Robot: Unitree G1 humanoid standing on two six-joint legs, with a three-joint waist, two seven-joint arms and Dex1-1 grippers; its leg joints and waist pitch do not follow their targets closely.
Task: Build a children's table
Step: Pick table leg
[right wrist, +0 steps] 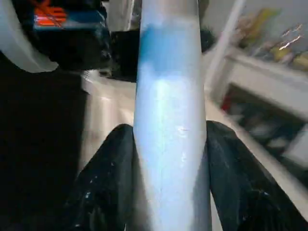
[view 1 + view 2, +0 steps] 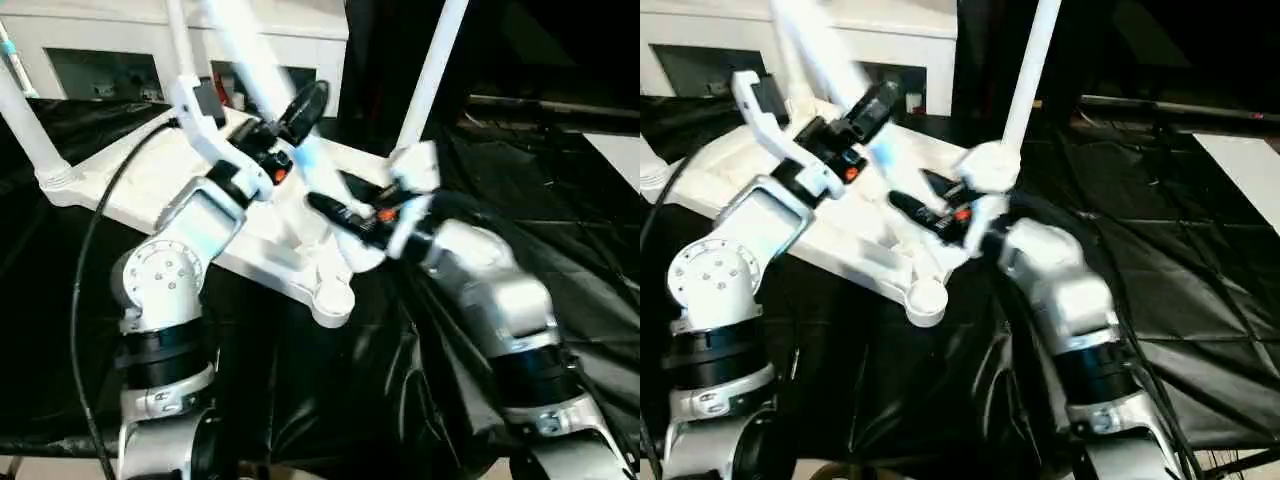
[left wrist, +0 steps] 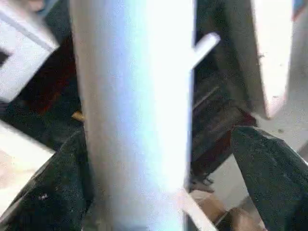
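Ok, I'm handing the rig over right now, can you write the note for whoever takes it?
Right gripper: black fingers closed on a long white tapered plastic leg.
Left gripper: open, fingers either side of the same leg, one finger well clear.
White rimmed plastic tabletop lies upside down on the black-sheeted table.
Done: at least three legs stand in corner sockets.
Left: near corner socket is empty; seat the held leg there.

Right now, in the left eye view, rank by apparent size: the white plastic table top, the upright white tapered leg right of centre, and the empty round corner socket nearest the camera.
1. White plastic table top, largest.
2. Upright white tapered leg.
3. Empty round corner socket, smallest, though nearest the camera.
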